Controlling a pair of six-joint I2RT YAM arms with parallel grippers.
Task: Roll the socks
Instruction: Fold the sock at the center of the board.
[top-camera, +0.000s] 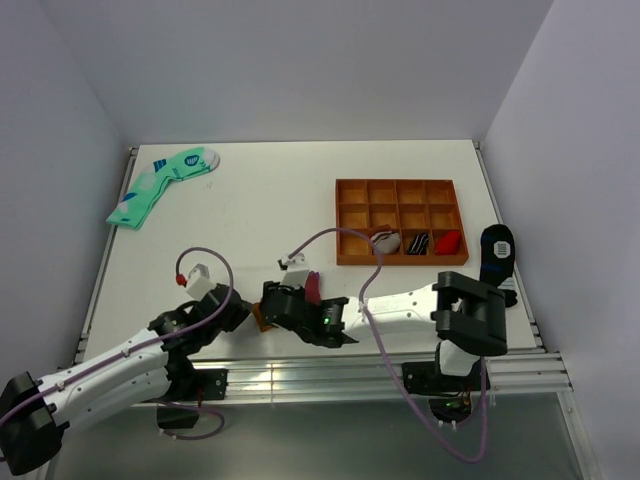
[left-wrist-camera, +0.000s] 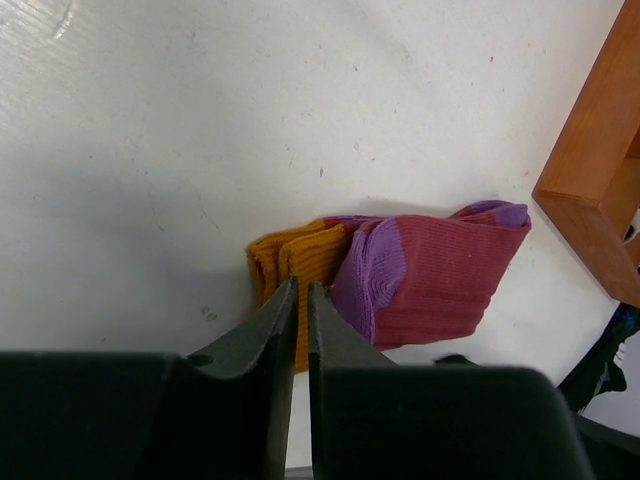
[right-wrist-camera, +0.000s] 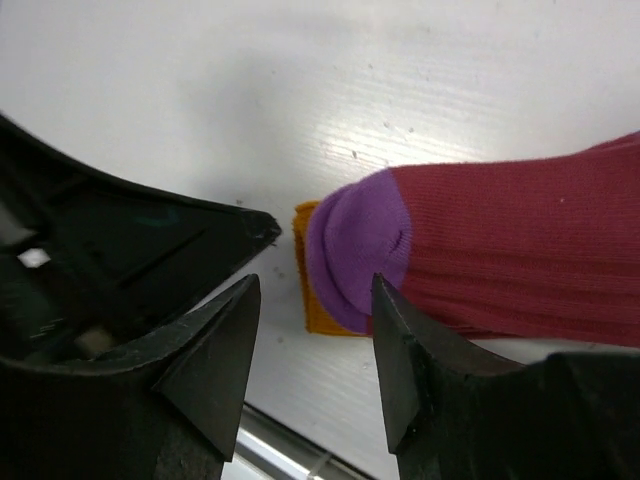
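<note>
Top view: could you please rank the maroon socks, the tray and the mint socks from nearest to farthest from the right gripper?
1. maroon socks: right at the right gripper, by the near edge.
2. tray: ahead and to the right.
3. mint socks: far-left corner.

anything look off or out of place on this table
The black sock lies outside the wooden tray, at the right edge of the table, where it might slip off. The mint-green socks sprawl crookedly in the far left corner. Nothing looks damaged or spilled.
</note>
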